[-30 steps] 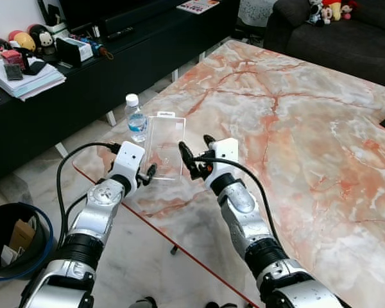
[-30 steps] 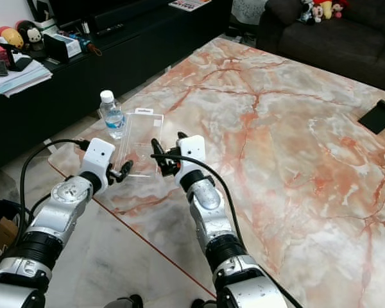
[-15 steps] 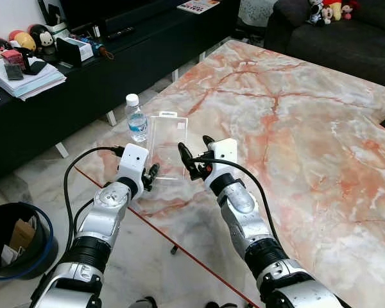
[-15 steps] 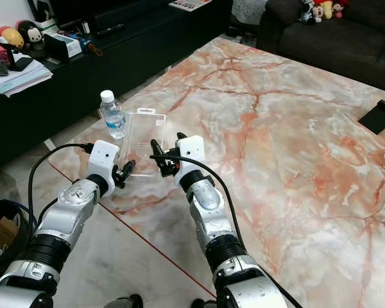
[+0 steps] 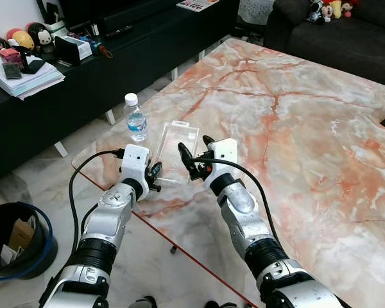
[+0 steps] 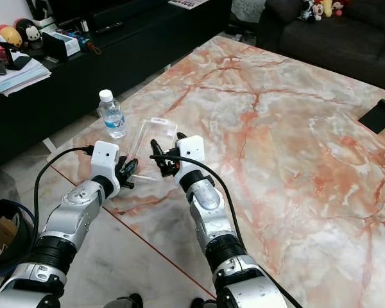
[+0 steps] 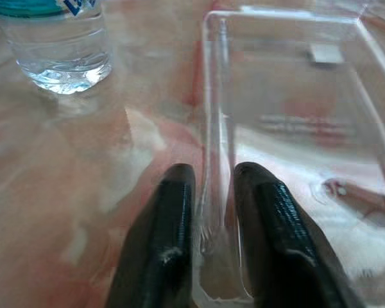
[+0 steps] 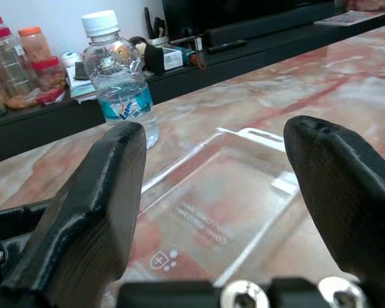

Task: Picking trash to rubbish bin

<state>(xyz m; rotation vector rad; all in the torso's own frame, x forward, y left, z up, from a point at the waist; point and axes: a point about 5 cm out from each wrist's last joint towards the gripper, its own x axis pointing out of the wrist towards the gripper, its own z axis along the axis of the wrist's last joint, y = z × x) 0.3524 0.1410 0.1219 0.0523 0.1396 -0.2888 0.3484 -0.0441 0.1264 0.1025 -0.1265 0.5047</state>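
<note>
Marble table (image 5: 295,122): it was pink and white with red veins, and the trash lay near its corner.
Trash: one clear plastic tray (image 5: 177,149) lay flat on the table, between the two end effectors.
Left end effector (image 7: 212,192): its two black fingers (image 7: 173,218) were almost closed, pinching the thin near edge of the clear plastic tray.
Right end effector (image 5: 194,154): its fingers were spread wide apart, just beside the tray, and held nothing.
Bottle: one small water bottle (image 5: 135,118) with a white cap stood upright on the table, just beyond the tray on the left side, close enough to be in the way.
Rubbish bin (image 5: 13,240): one dark bin sat on the floor, well apart from the table, on the robot's left, with some cardboard in it.
Black shelf (image 5: 70,70): it ran along the far left, with a pile of papers (image 5: 22,77), small toys and boxes on top.
Sofa (image 5: 333,29): one dark sofa stood behind the table, with soft toys (image 5: 330,9) on it.
Black thing (image 6: 380,115): one flat dark thing lay at the far right edge of the table.
</note>
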